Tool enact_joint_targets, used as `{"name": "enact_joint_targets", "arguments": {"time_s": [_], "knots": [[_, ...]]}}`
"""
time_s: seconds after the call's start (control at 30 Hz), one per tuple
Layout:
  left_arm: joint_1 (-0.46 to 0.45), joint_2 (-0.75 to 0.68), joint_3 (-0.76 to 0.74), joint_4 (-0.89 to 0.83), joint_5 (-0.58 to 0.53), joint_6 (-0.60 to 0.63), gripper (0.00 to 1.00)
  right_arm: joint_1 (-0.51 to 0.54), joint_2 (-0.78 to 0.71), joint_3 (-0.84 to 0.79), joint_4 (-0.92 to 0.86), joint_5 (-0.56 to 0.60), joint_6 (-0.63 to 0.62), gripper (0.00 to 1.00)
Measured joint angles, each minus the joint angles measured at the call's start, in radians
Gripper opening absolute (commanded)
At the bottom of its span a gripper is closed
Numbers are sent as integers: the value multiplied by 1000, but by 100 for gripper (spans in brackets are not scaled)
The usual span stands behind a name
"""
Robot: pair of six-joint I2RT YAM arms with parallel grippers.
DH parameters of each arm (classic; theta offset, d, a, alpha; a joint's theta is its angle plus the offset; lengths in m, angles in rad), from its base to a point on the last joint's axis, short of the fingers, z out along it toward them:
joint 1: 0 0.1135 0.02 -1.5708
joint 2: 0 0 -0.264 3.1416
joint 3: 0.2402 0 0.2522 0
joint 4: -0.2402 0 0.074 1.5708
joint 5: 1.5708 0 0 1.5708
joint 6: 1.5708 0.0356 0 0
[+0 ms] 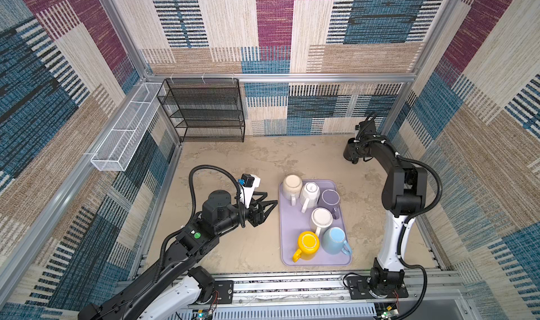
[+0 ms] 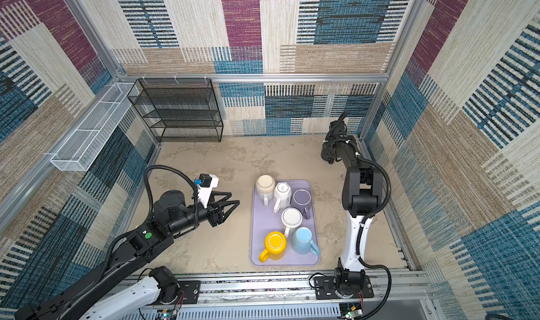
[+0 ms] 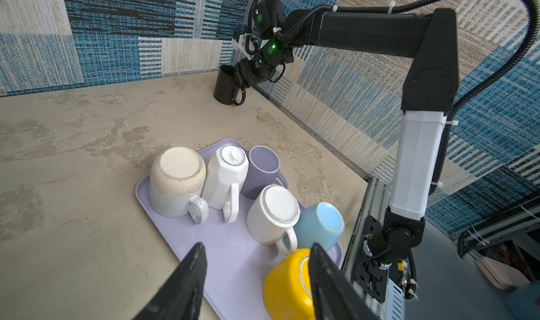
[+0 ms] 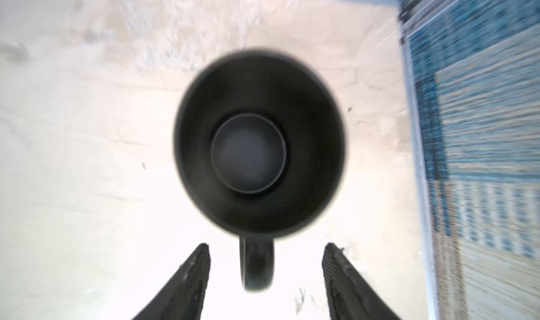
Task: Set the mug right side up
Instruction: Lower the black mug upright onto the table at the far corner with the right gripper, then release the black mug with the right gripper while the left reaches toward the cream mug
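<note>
**Right tool parted over an upright black mug**

The right tool (image 4: 266,247) hangs with its jaws spread wide and nothing between them gripped. The handle (image 4: 257,266) of the black mug (image 4: 260,146) lies in the gap, clear of both fingers (image 4: 198,263). Straight below the tool the mug stands mouth up on the bench (image 4: 73,128), its dark inside floor in plain sight. Just past the mug, on the side away from the other arm, runs the patterned wall (image 4: 473,128).

The left tool (image 3: 257,247) also has its jaws apart and holds nothing. It hovers just off the left edge of a lavender tray (image 3: 181,231), with the yellow mug (image 3: 286,286) clear of both fingers. Ahead of it the cream mug (image 3: 175,181), two white mugs, a purple one and a blue one stand mouth down. In both top views the black mug (image 1: 349,152) sits well beyond the tray.
</note>
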Motion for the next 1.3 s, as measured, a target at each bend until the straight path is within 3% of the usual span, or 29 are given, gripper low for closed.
{"name": "enact_joint_targets", "arguments": {"time_s": [0.27,0.63,0.97,1.3], "knots": [[0,55,10,-19,24,0,60,23,-245,-215,67,-65,51,68],[-18,211,44,-25,-8,-46,60,200,-611,-644,268,-168,179,69],[-114,438,143,-56,-212,-149,60,289,-855,-903,355,-237,278,69],[-225,689,346,-177,-500,-224,60,318,-948,-1038,370,-269,313,70]]}}
